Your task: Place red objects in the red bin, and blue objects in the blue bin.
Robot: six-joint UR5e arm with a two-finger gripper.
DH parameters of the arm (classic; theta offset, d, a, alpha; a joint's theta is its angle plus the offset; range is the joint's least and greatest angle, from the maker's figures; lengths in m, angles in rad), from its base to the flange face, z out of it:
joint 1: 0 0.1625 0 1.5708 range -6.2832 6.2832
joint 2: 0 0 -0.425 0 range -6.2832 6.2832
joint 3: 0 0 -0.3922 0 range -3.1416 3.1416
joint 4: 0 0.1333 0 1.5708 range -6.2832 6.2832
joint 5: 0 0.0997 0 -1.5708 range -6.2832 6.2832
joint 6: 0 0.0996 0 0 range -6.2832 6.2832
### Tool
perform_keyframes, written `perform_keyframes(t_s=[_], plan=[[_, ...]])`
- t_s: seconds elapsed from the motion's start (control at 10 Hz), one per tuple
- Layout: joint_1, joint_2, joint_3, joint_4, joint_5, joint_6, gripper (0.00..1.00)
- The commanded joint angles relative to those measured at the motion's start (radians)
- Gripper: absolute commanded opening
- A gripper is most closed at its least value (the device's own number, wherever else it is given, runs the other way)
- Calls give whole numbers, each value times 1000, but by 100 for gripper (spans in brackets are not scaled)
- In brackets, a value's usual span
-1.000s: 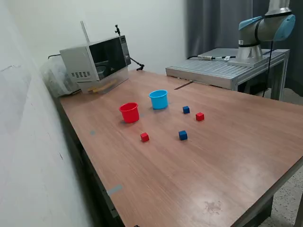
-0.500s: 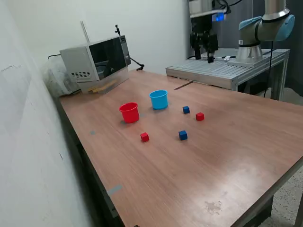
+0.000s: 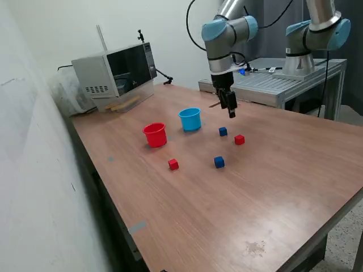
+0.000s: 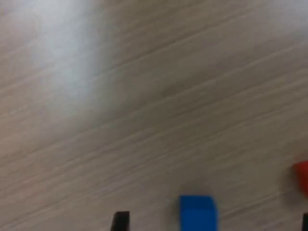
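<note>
My gripper (image 3: 231, 113) hangs open over the table, just above and behind a dark-blue cube (image 3: 223, 131). That cube shows blurred in the wrist view (image 4: 198, 211), beside one dark fingertip (image 4: 120, 221). A red cube (image 3: 239, 139) lies close by and shows as a sliver in the wrist view (image 4: 302, 175). A second blue cube (image 3: 219, 162) and a second red cube (image 3: 173, 164) sit nearer the front. The red cup (image 3: 155, 135) and the light-blue cup (image 3: 190, 119) stand upright on the exterior view's left of the gripper. Nothing is between the fingers.
A microwave (image 3: 116, 71) stands at the back on the exterior view's left. A raised metal platform (image 3: 272, 82) with a second arm's base (image 3: 312, 34) sits behind the wooden table (image 3: 255, 192). A white wall runs along the exterior view's left.
The arm has swung down from high over the metal platform to just above the table near the rear blue cube. Cubes and cups have not moved.
</note>
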Motion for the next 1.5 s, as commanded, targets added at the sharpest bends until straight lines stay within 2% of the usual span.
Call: perform_keyframes(t_s=[0.0,0.3,0.9,1.4], plan=[[-41,33,5,-38,-6,0,100],[-41,50,36,-135,-5,1,100],[-39,84,33,-161,-3,0,100],[-1,99,21,-180,-5,-11,100]])
